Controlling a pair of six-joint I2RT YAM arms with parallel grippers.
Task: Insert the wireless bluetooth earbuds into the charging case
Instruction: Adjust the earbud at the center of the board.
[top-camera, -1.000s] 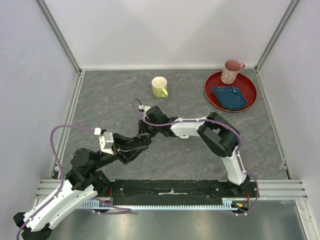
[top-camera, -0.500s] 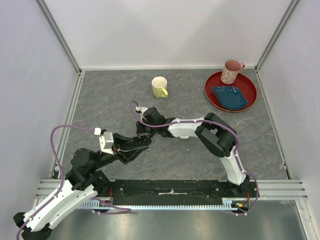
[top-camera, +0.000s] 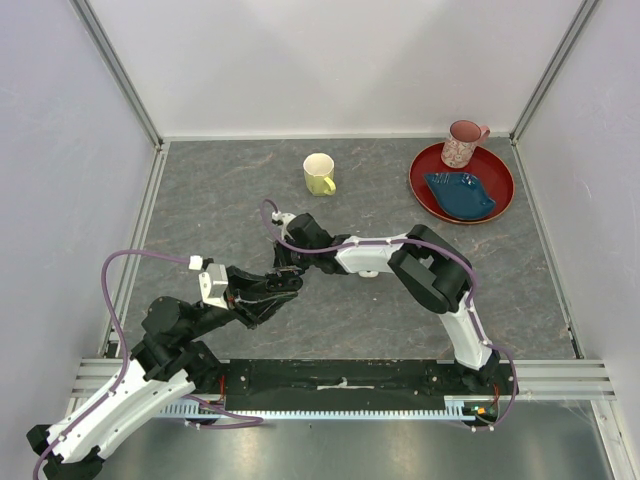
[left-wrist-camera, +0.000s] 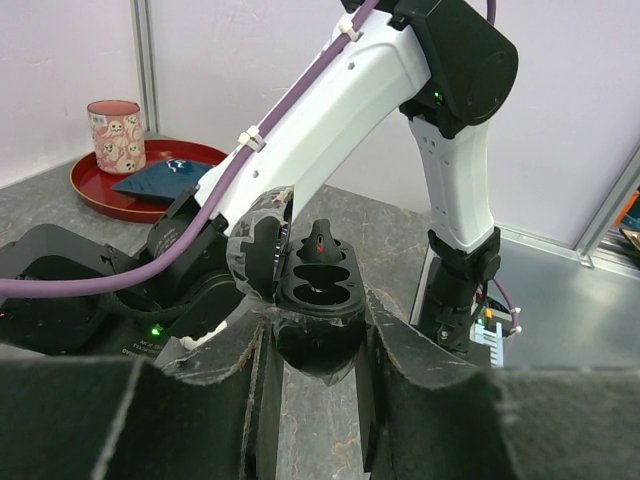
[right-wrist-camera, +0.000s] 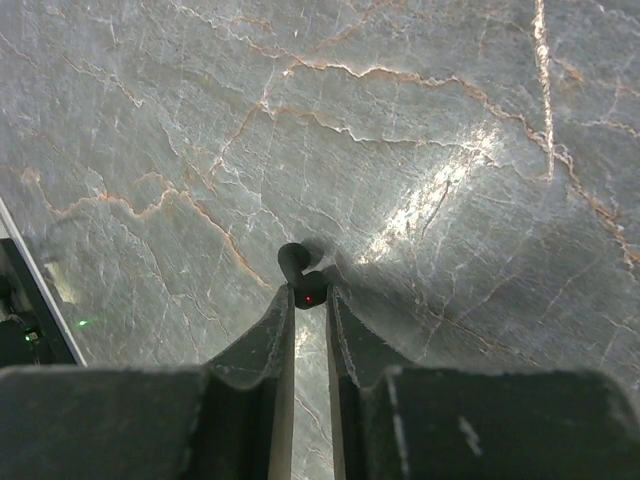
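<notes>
My left gripper (left-wrist-camera: 315, 322) is shut on the black charging case (left-wrist-camera: 318, 300) and holds it above the table with its lid (left-wrist-camera: 255, 250) swung open to the left. One of its two slots looks empty. My right gripper (right-wrist-camera: 308, 296) is shut on a black earbud (right-wrist-camera: 296, 262) with a red light. The left wrist view shows the other black earbud (left-wrist-camera: 320, 243) seated at the far edge of the case. In the top view the two grippers meet near the table's middle left (top-camera: 288, 272). The white earbuds are out of view.
A yellow mug (top-camera: 319, 174) stands at the back centre. A red plate (top-camera: 497, 165) at the back right holds a blue dish (top-camera: 460, 195) and a pink mug (top-camera: 462, 143). White walls with metal rails enclose the table.
My right gripper has shifted slightly left and shut on the earbud. My left gripper has held the case still.
</notes>
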